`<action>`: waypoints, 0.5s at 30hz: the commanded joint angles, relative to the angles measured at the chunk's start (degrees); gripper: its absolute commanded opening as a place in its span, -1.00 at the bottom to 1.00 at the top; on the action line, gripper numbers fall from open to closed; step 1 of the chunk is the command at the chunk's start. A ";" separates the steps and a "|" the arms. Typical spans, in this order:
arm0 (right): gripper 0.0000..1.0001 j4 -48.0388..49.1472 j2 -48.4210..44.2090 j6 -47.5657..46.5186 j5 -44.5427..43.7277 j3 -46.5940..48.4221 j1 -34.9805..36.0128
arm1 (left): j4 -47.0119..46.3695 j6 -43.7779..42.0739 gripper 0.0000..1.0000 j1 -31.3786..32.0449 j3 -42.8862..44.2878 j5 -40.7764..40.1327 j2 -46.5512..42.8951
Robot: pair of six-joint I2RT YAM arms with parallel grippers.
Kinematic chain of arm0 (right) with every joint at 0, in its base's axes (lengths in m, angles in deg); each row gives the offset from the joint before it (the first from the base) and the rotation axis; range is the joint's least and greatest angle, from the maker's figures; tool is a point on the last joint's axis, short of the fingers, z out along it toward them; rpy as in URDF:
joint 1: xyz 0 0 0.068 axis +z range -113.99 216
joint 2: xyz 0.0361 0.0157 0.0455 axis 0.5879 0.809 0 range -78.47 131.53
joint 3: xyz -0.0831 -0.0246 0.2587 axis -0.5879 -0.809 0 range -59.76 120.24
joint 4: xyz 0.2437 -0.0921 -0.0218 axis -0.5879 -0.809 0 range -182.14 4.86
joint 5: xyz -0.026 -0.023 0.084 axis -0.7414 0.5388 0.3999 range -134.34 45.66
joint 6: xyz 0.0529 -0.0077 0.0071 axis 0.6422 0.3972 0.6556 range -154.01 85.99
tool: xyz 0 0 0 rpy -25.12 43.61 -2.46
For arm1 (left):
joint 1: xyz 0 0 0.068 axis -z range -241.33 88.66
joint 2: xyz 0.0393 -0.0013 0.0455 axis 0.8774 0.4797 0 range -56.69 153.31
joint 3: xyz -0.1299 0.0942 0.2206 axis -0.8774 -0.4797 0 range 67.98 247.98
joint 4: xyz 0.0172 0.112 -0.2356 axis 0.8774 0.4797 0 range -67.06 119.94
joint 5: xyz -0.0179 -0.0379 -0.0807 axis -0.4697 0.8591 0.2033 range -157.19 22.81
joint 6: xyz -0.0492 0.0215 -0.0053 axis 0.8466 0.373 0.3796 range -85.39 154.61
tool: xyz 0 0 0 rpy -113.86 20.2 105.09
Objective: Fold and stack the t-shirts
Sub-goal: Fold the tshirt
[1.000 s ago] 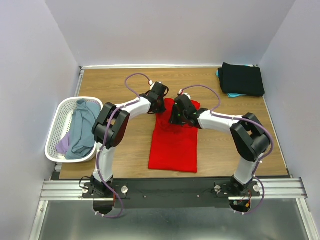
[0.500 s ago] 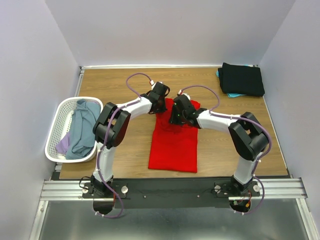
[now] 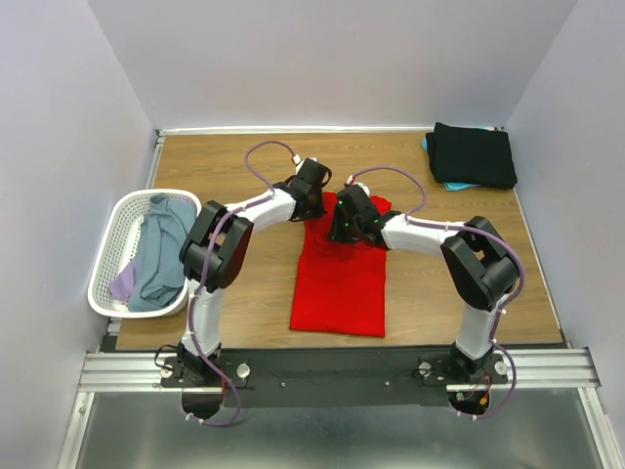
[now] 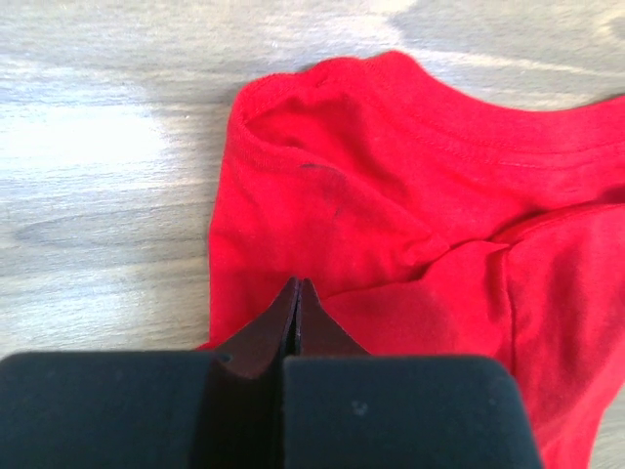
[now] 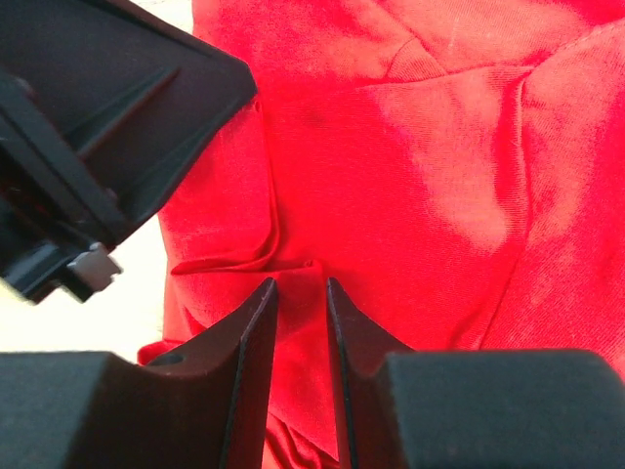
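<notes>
Wooden table [image 3: 244, 293], red t-shirt [image 3: 337, 283] mid-surface, basket [image 3: 109, 256] at left edge

My left end effector [image 4: 298, 293] now has its fingers pressed together at the red t-shirt's [image 3: 340, 274] collar-side edge, where a second ago they stood apart. My right arm's elbow sits slightly further left. The right end effector [image 5: 298, 293] narrows slightly around a fold.

One camera sits high above and behind the arms, looking down on the whole table [image 3: 244, 293]. Two wrist cameras look down from very close at the red shirt [image 3: 339, 274]. All three views share that shirt's collar end.
</notes>
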 commanded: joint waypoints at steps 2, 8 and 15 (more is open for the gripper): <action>-0.44 1.42 1.32 0.89 0.62 0.90 0.24 | 0.16 -0.72 -1.00 0.23 -0.36 -1.38 -3.27; -0.76 1.59 0.10 1.15 0.45 -0.06 0.24 | 0.07 -0.98 -1.00 0.14 -0.71 -1.38 -3.89; -0.99 1.50 -4.55 1.42 -1.14 -2.79 0.24 | 0.34 -1.51 -1.00 0.14 -1.15 -1.99 -4.07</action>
